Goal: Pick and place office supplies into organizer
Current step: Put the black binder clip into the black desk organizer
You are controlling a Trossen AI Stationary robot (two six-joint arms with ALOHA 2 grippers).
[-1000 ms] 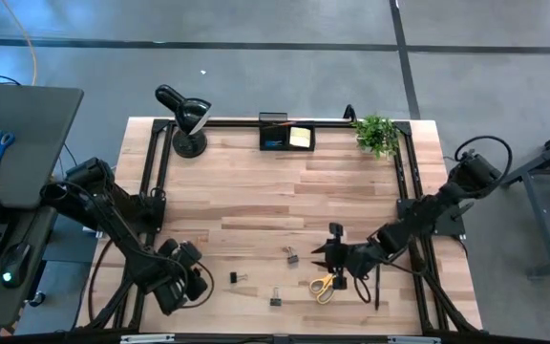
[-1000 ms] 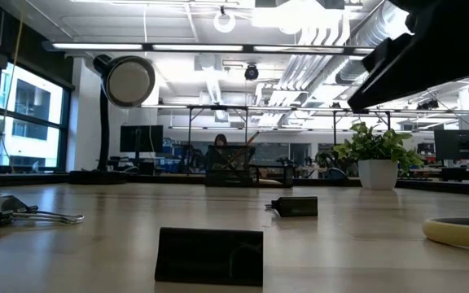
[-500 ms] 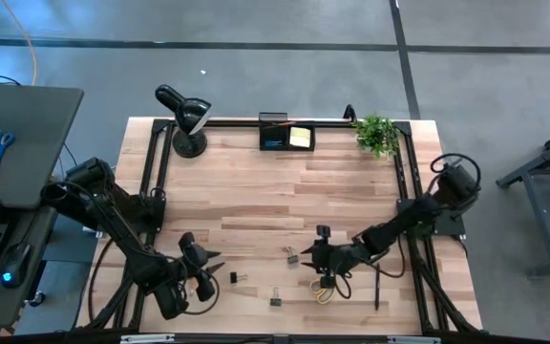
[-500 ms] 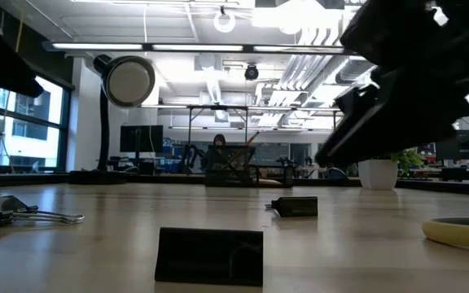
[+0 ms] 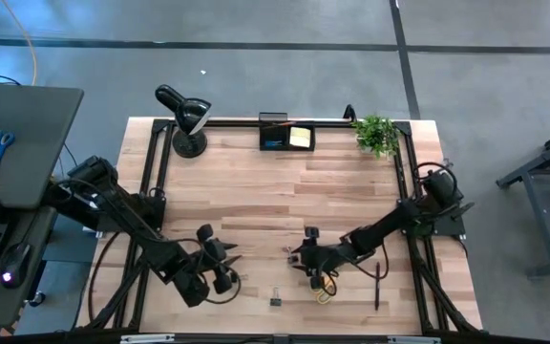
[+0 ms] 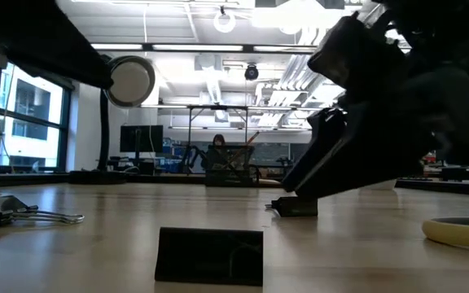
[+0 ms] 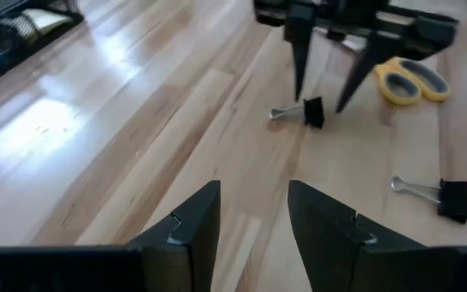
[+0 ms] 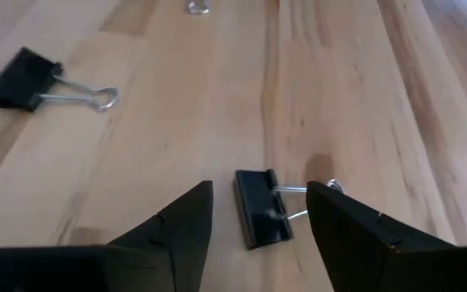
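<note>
Binder clip (image 8: 264,212), one of three, lies flat on the table (image 5: 256,205) between the fingers of the right gripper (image 8: 259,193). The fingers stand apart on either side of the clip and do not touch it.

The right gripper sits at 6 o'clock from the table centre. One pair of yellow-handled scissors (image 5: 324,290) lies just beside it at 4 o'clock. One black pen (image 5: 377,285) lies beyond them at 3 o'clock.

The second clip (image 5: 276,299) lies near the right gripper at 7 o'clock. The third clip (image 6: 31,216) lies at the left of the low view.

The left gripper (image 7: 254,188) is at 9 o'clock from the right gripper, fingers parted and empty.

One organizer (image 5: 273,118) stands at the table's 12 o'clock edge, with one yellow sticky-note pad (image 5: 301,137) inside.
</note>
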